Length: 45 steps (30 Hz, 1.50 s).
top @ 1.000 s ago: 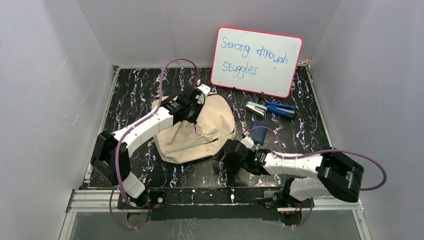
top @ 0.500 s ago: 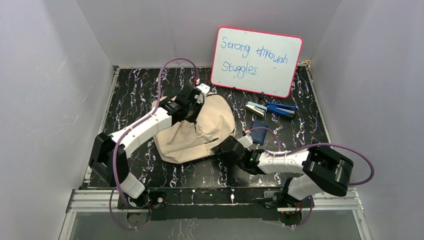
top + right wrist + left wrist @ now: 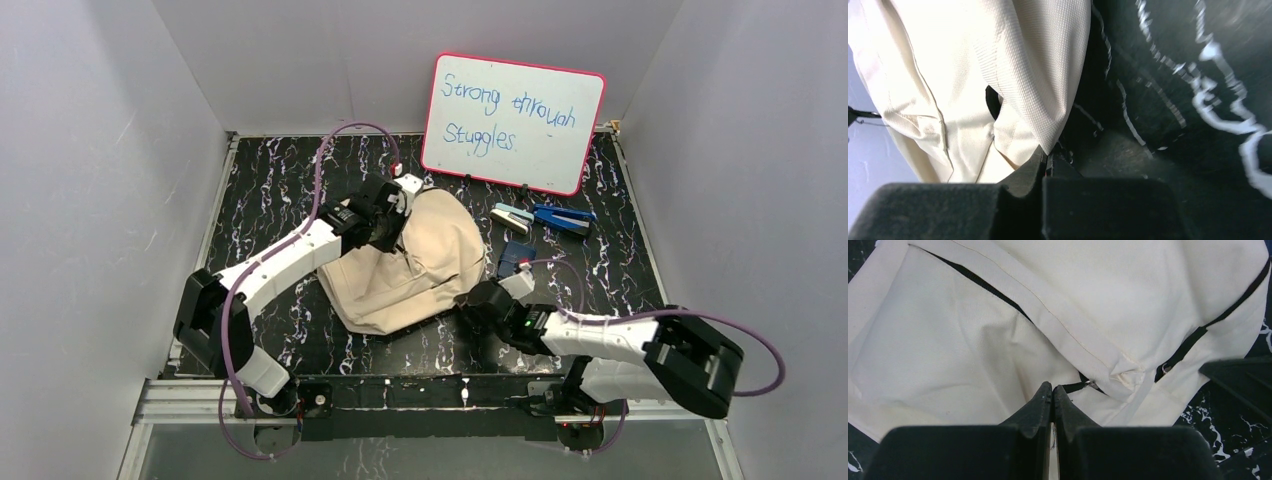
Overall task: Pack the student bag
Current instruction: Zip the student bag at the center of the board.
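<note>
**A:** The bag (image 3: 400, 265) lies slumped on the bench (image 3: 270, 180), in front of the whiteboard (image 3: 513, 122). The left claw (image 3: 1052, 390) is clenched over the middle of the bag, at the zip's black pull; whether it grips cloth cannot be told.

**B:** The right claw (image 3: 1046, 156) pinches the bag's hem. Spreading gently should open the mouth without slip.

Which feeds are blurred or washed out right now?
Right wrist: white veins on the table smear with blur, the student bag is crisp. Left wrist: bag washed out near white, left gripper a dark silhouette. Top external: sharp, evenly lit.
</note>
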Motion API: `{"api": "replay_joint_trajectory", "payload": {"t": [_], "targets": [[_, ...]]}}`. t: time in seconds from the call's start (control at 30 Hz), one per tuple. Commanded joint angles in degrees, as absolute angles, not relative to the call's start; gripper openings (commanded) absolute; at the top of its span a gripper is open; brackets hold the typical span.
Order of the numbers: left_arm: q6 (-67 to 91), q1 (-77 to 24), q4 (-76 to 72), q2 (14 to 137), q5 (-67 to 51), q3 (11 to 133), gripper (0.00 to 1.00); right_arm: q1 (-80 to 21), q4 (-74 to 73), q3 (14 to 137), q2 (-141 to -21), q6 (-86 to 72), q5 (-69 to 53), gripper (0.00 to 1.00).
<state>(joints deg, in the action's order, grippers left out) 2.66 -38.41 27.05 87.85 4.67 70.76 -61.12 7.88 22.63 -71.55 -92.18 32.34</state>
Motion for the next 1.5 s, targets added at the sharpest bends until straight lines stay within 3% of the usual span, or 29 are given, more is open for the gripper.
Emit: {"api": "replay_joint_trajectory", "payload": {"t": [0.0,0.17,0.37,0.4,0.53,0.8,1.07,1.27,1.47], "targets": [[3.16,-41.78,26.78,84.29,1.6,70.34,0.0,-55.03,-6.58,22.98,-64.01,-81.1,34.45,0.0],[4.35,-46.02,27.15,84.93,0.27,69.96,0.0,-41.73,-8.64,21.84,-58.09,-66.49,22.13,0.0],[6.29,-47.52,26.08,87.42,-1.63,70.88,0.0,-30.5,-11.26,25.59,-58.13,-54.38,17.44,0.0],[6.48,-47.55,25.51,87.94,-1.29,71.14,0.0,-29.75,-11.88,26.98,-58.7,-53.23,16.8,0.05],[7.03,-47.48,23.25,91.03,2.76,72.74,0.0,-29.47,-13.81,30.98,-57.63,-51.16,16.63,0.43],[5.3,-47.34,22.97,95.84,7.31,78.9,0.0,-29.58,-11.37,30.83,-45.09,-46.53,10.34,0.66],[3.89,-46.69,23.43,95.76,8.18,80.7,0.0,-30.89,-0.92,28.16,-51.94,-54.55,-5.28,0.67],[4.13,-46.67,23.3,95.47,7.93,80.45,0.0,-36.66,7.54,28.48,-59.52,-58.37,-4.32,0.73],[3.79,-46.6,23.36,95.54,7.93,81.49,0.0,-40.63,6.12,30.17,-64.94,-60.55,-0.93,0.74]]}}
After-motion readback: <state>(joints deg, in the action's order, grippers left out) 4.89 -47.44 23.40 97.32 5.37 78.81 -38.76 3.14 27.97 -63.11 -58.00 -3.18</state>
